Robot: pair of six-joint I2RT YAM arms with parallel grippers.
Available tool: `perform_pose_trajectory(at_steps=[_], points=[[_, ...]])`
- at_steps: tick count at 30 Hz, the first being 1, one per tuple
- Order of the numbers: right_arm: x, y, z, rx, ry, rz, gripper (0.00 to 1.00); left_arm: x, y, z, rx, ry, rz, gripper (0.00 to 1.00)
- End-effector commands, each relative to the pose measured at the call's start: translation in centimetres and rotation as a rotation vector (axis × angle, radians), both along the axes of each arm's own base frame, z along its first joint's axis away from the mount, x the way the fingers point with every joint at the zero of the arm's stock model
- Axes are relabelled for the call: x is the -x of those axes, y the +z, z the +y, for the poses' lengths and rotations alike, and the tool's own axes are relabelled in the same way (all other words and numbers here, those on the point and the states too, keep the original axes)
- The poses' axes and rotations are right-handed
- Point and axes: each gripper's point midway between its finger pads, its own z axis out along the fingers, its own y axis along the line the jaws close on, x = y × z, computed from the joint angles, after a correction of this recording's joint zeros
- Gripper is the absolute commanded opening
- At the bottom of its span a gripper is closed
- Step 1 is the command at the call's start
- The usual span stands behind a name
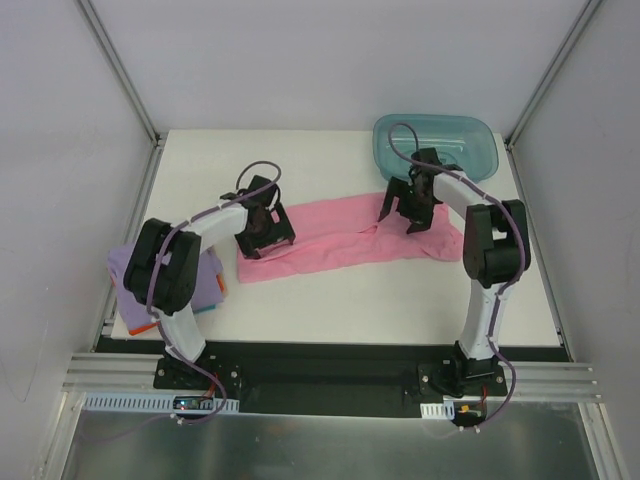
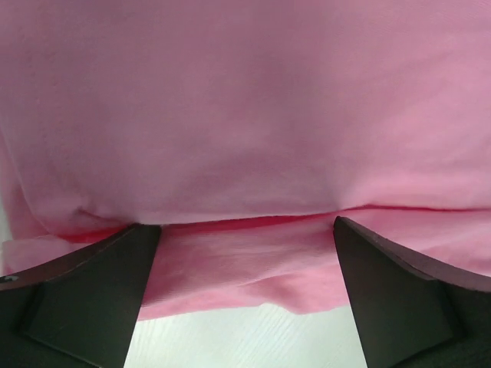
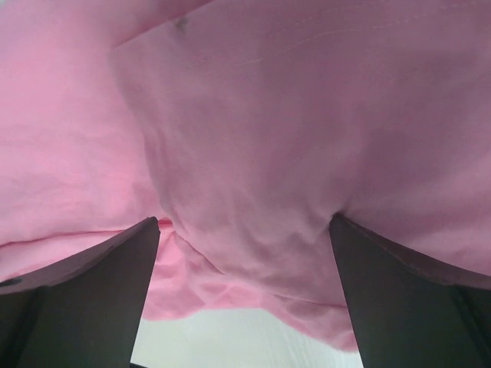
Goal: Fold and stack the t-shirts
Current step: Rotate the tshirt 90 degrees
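Observation:
A pink t-shirt (image 1: 340, 235) lies across the middle of the table as a long folded band. My left gripper (image 1: 264, 240) stands open over its left end, fingers down at the cloth. In the left wrist view the pink t-shirt (image 2: 245, 115) fills the frame, its doubled edge (image 2: 253, 261) running between the wide-apart fingers (image 2: 84, 299). My right gripper (image 1: 405, 212) is open over the right end. The right wrist view shows rumpled pink cloth (image 3: 253, 153) between spread fingers (image 3: 406, 307), nothing pinched. A lavender t-shirt (image 1: 205, 280) sits folded at the table's left edge, partly hidden by the left arm.
A translucent teal tub (image 1: 437, 145) stands at the back right, just behind the right gripper. Under the lavender shirt, orange and teal cloth edges (image 1: 140, 326) peek out. White tabletop (image 1: 350, 310) lies between the shirt and the near edge. Walls enclose the table on three sides.

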Motion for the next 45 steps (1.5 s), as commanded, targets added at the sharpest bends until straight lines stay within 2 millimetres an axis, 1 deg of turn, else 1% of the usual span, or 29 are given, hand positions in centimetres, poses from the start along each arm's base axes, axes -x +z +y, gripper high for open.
perform_pose_trajectory(at_steps=[1, 2, 3, 4, 5, 6, 7, 8, 9, 10, 12, 13, 14, 15, 16, 17, 18, 23, 27, 28, 31, 33, 34, 36, 37, 39, 40, 43, 45], points=[[1.3, -0.3, 6.8, -0.078, 0.18, 0.023, 0.97, 8.8, -0.7, 1.7, -0.07, 0.055, 0.1, 0.99], [1.2, -0.2, 7.6, -0.087, 0.2, 0.021, 0.97, 11.6, -1.8, 2.3, -0.086, 0.092, 0.137, 0.99], [1.3, -0.1, 8.5, -0.092, 0.221, 0.015, 0.97, 12.4, -0.6, 1.9, -0.065, 0.09, 0.095, 0.99], [1.7, 0.0, 10.0, -0.105, 0.256, 0.016, 0.97, 14.2, -0.6, 0.8, -0.052, 0.052, 0.096, 0.99], [1.9, -0.3, 10.7, -0.109, 0.279, 0.021, 0.97, 16.1, -1.3, 1.0, -0.048, 0.071, 0.126, 0.99], [1.3, 0.3, 11.9, -0.121, 0.303, -0.003, 0.97, 17.2, -0.5, 0.2, 0.001, 0.053, 0.12, 0.99], [1.9, 0.5, 13.3, -0.132, 0.339, 0.004, 0.97, 18.4, -0.6, -0.3, 0.019, 0.054, 0.133, 0.99], [2.0, -0.3, 14.1, -0.129, 0.367, 0.018, 0.97, 20.0, -1.4, 0.2, 0.011, 0.055, 0.157, 0.99], [1.1, 0.6, 15.3, -0.138, 0.39, -0.011, 0.97, 21.0, -1.0, -0.3, 0.052, 0.047, 0.168, 0.99], [1.5, 0.7, 16.4, -0.136, 0.417, -0.002, 0.97, 21.6, -1.1, -0.4, 0.063, 0.053, 0.181, 0.99], [1.5, -0.7, 17.3, -0.127, 0.454, 0.029, 0.97, 23.2, -1.4, -0.7, 0.071, 0.022, 0.206, 0.99], [-0.4, 0.9, 18.5, -0.145, 0.466, -0.029, 0.97, 23.7, -1.3, -1.1, 0.081, 0.011, 0.216, 0.99], [-0.7, -0.8, 18.7, -0.136, 0.469, 0.0, 0.97, 23.9, -1.2, -1.4, 0.083, -0.003, 0.22, 0.99], [-1.2, -0.6, 18.7, -0.127, 0.484, -0.001, 0.97, 24.4, -1.1, -2.1, 0.083, -0.037, 0.228, 0.99], [-3.1, 0.8, 19.3, -0.131, 0.494, -0.064, 0.97, 24.6, -1.0, -2.4, 0.078, -0.061, 0.231, 0.99], [-3.7, -0.2, 19.5, -0.122, 0.509, -0.068, 0.97, 24.3, -0.5, -3.2, 0.09, -0.083, 0.219, 0.99], [-4.7, -0.2, 19.7, -0.122, 0.52, -0.101, 0.97, 24.6, -0.5, -3.7, 0.081, -0.111, 0.226, 0.99], [-9.1, 1.3, 21.0, -0.204, 0.53, -0.273, 0.97, 22.9, 0.5, -6.0, 0.083, -0.162, 0.174, 0.99], [-13.2, 2.5, 22.0, -0.236, 0.545, -0.451, 0.97, 22.9, 0.7, -8.2, 0.079, -0.232, 0.177, 0.99], [-13.4, 1.9, 22.2, -0.254, 0.54, -0.445, 0.97, 23.0, 0.9, -8.7, 0.084, -0.25, 0.174, 0.99], [-15.3, 4.6, 22.3, -0.27, 0.492, -0.524, 0.97, 23.2, 0.9, -10.0, 0.11, -0.285, 0.178, 0.99], [-15.3, 6.2, 22.4, -0.282, 0.497, -0.55, 0.97, 23.2, 1.0, -11.0, 0.139, -0.304, 0.174, 0.99], [-15.0, 8.5, 22.6, -0.302, 0.514, -0.584, 0.97, 23.1, 1.3, -11.5, 0.155, -0.317, 0.167, 0.99], [-14.3, 10.0, 22.4, -0.293, 0.538, -0.601, 0.97, 22.9, 1.5, -12.9, 0.2, -0.34, 0.148, 0.99], [-14.0, 12.8, 22.2, -0.292, 0.536, -0.638, 0.97, 22.8, 1.9, -13.6, 0.227, -0.352, 0.147, 0.99], [-13.2, 14.1, 21.3, -0.253, 0.567, -0.655, 0.97, 22.9, 2.2, -14.7, 0.254, -0.383, 0.141, 0.99], [-12.5, 15.8, 20.7, -0.238, 0.56, -0.667, 0.97, 22.7, 2.6, -15.2, 0.264, -0.398, 0.128, 0.99], [-9.8, 17.1, 19.8, -0.214, 0.6, -0.644, 0.97, 22.6, 2.7, -14.8, 0.256, -0.399, 0.107, 0.99], [-8.4, 17.1, 19.1, -0.165, 0.609, -0.616, 0.97, 22.7, 3.2, -14.4, 0.264, -0.403, 0.087, 0.99]])
